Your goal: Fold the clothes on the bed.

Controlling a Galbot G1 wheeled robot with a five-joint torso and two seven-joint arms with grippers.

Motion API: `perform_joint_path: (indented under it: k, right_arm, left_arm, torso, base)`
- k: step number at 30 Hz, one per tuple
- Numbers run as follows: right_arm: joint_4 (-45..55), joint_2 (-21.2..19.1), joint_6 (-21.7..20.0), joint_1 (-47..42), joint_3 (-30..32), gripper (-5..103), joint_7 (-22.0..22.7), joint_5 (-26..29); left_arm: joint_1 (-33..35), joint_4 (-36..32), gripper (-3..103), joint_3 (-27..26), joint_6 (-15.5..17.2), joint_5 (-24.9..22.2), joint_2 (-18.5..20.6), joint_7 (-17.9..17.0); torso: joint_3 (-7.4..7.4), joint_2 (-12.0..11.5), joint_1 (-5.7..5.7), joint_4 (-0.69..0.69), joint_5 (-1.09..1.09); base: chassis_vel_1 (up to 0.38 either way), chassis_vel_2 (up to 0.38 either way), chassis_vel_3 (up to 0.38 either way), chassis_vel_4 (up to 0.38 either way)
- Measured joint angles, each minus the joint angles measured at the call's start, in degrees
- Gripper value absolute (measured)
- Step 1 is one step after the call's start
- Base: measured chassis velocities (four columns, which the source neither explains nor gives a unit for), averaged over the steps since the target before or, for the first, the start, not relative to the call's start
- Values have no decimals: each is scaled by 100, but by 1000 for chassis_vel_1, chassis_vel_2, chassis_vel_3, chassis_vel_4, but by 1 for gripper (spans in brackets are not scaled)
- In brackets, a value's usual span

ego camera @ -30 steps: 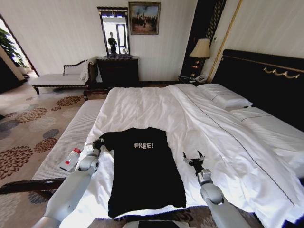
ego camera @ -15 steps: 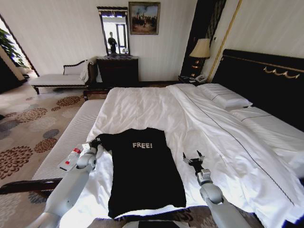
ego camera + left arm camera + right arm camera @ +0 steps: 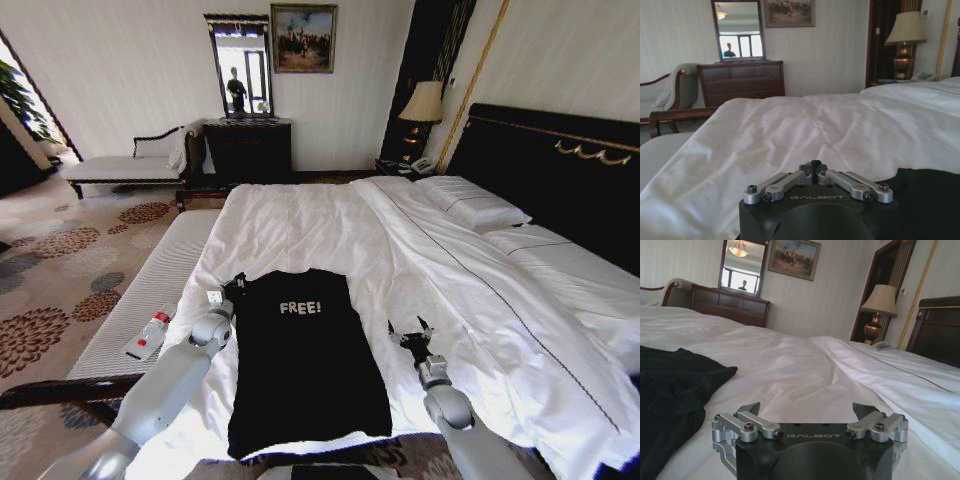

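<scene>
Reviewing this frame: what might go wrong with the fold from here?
The left claw, shut at the black T-shirt's left shoulder, may pinch the white duvet along with the fabric. The right claw sits open on the duvet beside the shirt, so a one-sided pull might skew it.

Daylight fills the room, strongest from an opening at 9 o'clock in the head view, where it burns out to white. The duvet [image 3: 300, 225] is bright, with soft grey shading in its creases. The shirt [image 3: 300, 350] reads near-solid black, its folds barely visible. The lamp [image 3: 422, 103] at 1 o'clock is unlit. The mirror [image 3: 240, 65] shows a bright window. Straight lines bow toward the head view's edges. Both wrist views are sharp, slightly softer far off.
</scene>
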Motion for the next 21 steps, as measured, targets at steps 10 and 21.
perform_joint_path:
  k: [10,21]
  right_arm:
    - [30,-28,8,2,56,100,-9,49]
    - [27,-34,21,4,82,100,-18,73]
  left_arm:
    - [-193,-108,0,1286,146,130,170,-93]
    - [-320,21,0,1896,151,334,115,-113]
  torso:
    - [0,0,0,2,-2]
    - [0,0,0,0,-2]
  base:
    - [0,0,0,0]
    - [0,0,0,0]
